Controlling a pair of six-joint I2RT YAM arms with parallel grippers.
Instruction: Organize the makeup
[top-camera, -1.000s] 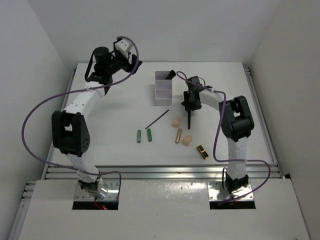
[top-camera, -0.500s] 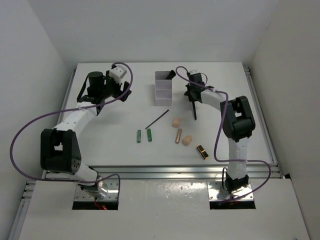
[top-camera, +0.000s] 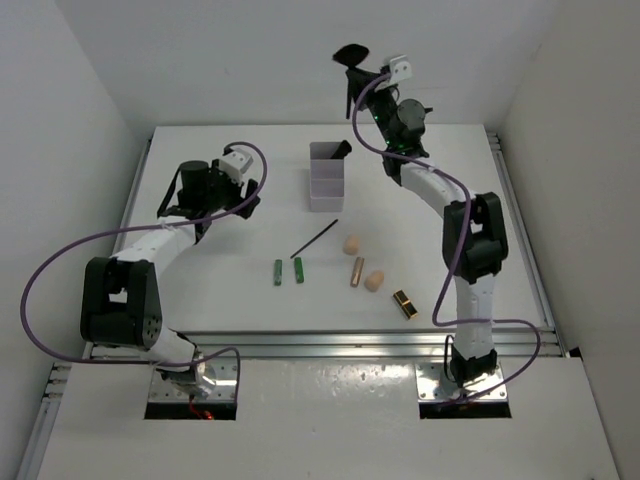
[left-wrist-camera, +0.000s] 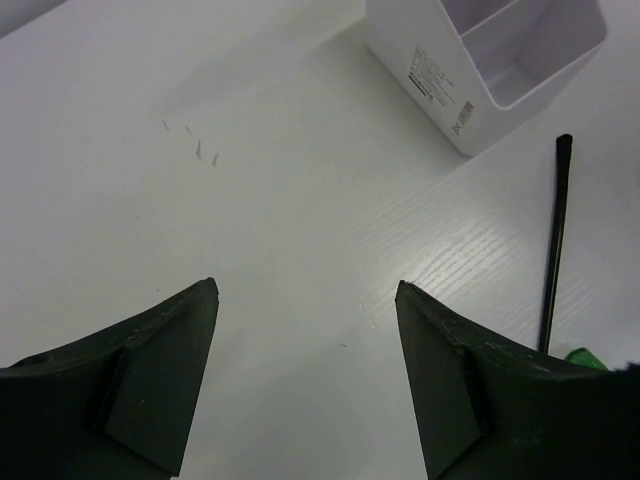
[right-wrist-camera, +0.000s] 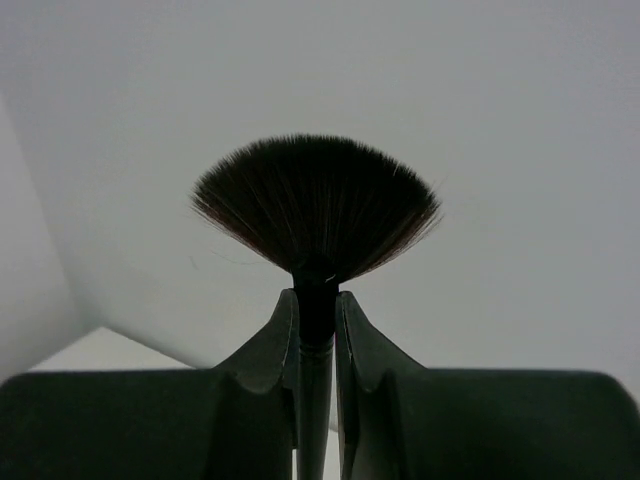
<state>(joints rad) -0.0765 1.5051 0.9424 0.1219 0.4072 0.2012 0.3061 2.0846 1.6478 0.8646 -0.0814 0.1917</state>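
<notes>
My right gripper (top-camera: 360, 74) is raised high behind the white box (top-camera: 325, 178) and is shut on the black fan brush (top-camera: 349, 53). In the right wrist view the fingers (right-wrist-camera: 270, 350) pinch the brush's neck just under the spread bristles (right-wrist-camera: 315, 205). A black brush (top-camera: 340, 149) leans in the box's far compartment. On the table lie the thin dark pencil (top-camera: 314, 239), two green tubes (top-camera: 278, 272) (top-camera: 299, 270), a rose-gold tube (top-camera: 357, 271), two peach sponges (top-camera: 352, 244) (top-camera: 374, 281) and a black-gold lipstick (top-camera: 405, 304). My left gripper (top-camera: 250, 198) hangs open and empty (left-wrist-camera: 305, 285) left of the box.
The left wrist view shows the box's labelled wall (left-wrist-camera: 440, 85) at upper right, the pencil (left-wrist-camera: 553, 250) at the right and a green tube's tip (left-wrist-camera: 585, 358) by the right finger. White walls close the table on three sides.
The right arm has lifted the fan brush from the table beside the box to high above its back. The left arm has come down and forward, left of the box.
</notes>
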